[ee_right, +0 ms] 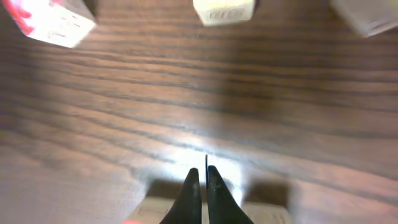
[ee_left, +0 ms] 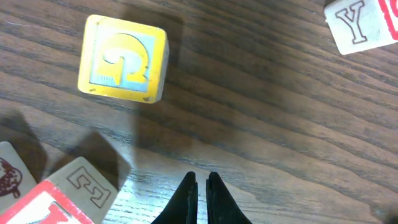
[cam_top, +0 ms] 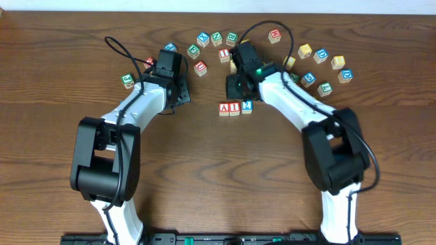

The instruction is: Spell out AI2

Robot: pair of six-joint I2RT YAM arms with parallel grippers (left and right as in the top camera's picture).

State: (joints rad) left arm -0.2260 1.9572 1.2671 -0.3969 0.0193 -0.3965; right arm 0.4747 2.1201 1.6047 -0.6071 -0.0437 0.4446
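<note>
In the overhead view the three task blocks sit in a row at the centre of the counter [cam_top: 204,177]: the A block [cam_top: 225,108], the I block [cam_top: 235,107] and the 2 block [cam_top: 246,105], side by side and reading left to right, with the 2 a touch higher in the frame. The word looks spelled.

The left end effector [ee_left: 202,177] has its fingers pinched almost together and holds nothing. A yellow block [ee_left: 122,59] lies at the upper left of its view, well clear. The right end effector [ee_right: 200,171] is likewise closed on nothing. The pale shapes under it at the bottom edge are probably the row, but the blur is too heavy to be sure.

These look like small wooden cubes, so likely light, rigid and not fragile. If one needs straightening, grip two opposite side faces squarely — the neighbours sit close and would shift at a nudge.
</note>
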